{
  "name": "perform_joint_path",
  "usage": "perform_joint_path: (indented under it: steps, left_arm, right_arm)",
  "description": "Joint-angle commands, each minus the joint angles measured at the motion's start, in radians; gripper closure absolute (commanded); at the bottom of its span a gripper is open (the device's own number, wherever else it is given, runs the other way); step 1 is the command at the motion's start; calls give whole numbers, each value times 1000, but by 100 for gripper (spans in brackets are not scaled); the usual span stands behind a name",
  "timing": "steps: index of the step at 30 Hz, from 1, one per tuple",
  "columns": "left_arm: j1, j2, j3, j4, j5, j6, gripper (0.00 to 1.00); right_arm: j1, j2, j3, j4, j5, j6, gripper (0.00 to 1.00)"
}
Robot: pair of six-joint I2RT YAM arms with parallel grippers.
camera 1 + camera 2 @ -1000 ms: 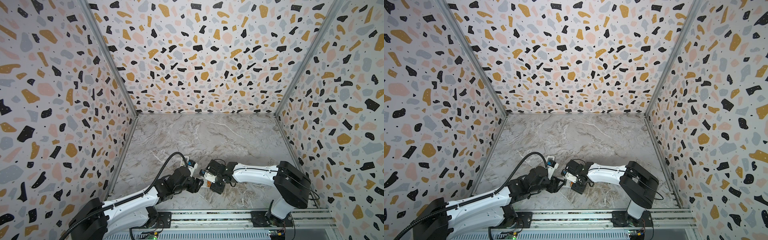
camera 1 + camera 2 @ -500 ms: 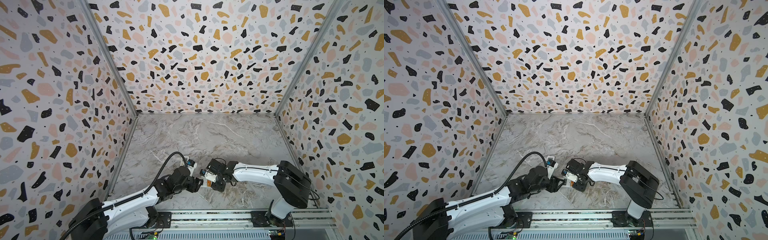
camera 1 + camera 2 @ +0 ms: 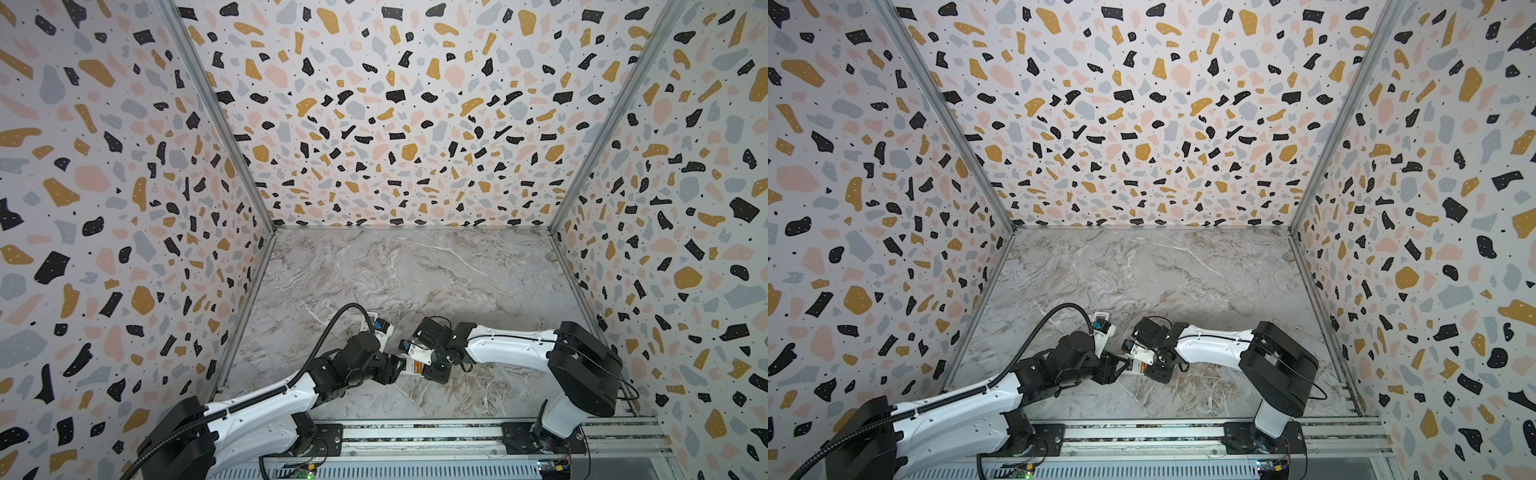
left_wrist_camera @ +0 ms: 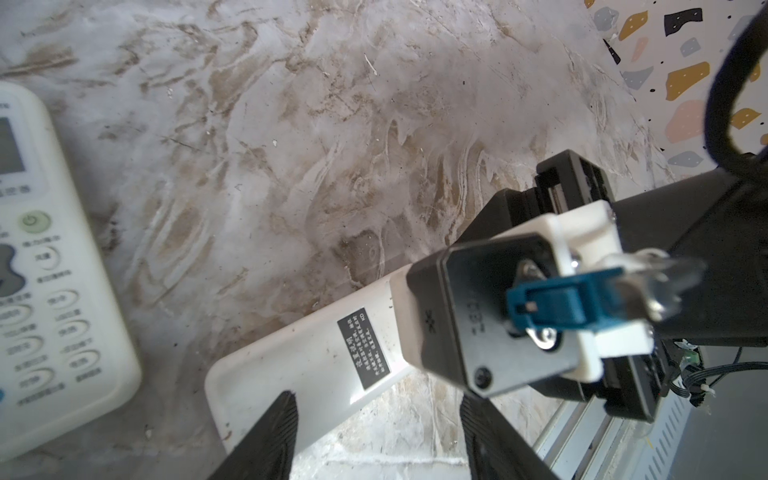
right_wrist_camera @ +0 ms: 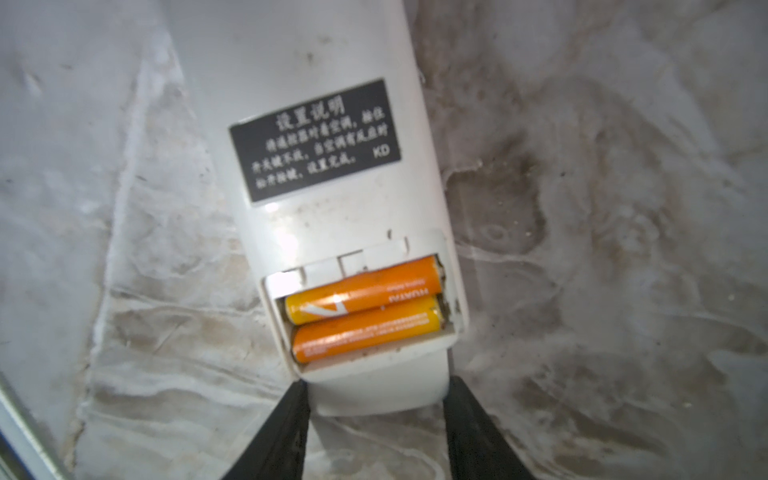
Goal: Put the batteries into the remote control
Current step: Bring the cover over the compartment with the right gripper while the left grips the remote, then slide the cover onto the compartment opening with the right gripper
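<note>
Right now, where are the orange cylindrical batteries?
Right wrist view: batteries side by side in the open compartment of the overturned white plastic remote, at the marble table's front centre.

batteries (image 5: pixel 361 301): glowing orange, one fading to yellow at an end
remote (image 5: pixel 332 224): showing white, wearing a black label (image 5: pixel 316 141) with white lettering
second remote (image 4: pixel 62 291): showing cream, with a green button (image 4: pixel 35 220)
table (image 3: pixel 415 270): showing grey-and-tan marble veining
walls (image 3: pixel 395 124): showing black, mustard, pink, grey flecks on white

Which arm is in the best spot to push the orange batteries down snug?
Right. The right gripper hugs the face-down remote at its battery end, with the orange batteries just ahead of its fingers. The left gripper straddles the far, label end.
</note>
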Motion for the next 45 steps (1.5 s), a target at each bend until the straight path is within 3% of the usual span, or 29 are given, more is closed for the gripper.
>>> perform_joint_path:
  steps: [1,9,20,45]
  left_arm:
    - [8,5,-5,22,-10,-5,36]
    - [13,-4,-6,13,-25,-10,37]
    - [35,9,-18,-9,-63,-24,37]
    - [61,-1,-59,-37,-86,-64,38]
  right_arm:
    - [5,-30,-25,-12,-7,-19,57]
    - [8,-74,-21,-77,24,-48,64]
    - [12,-147,26,-138,54,-75,67]
    - [30,11,142,-92,-14,-135,68]
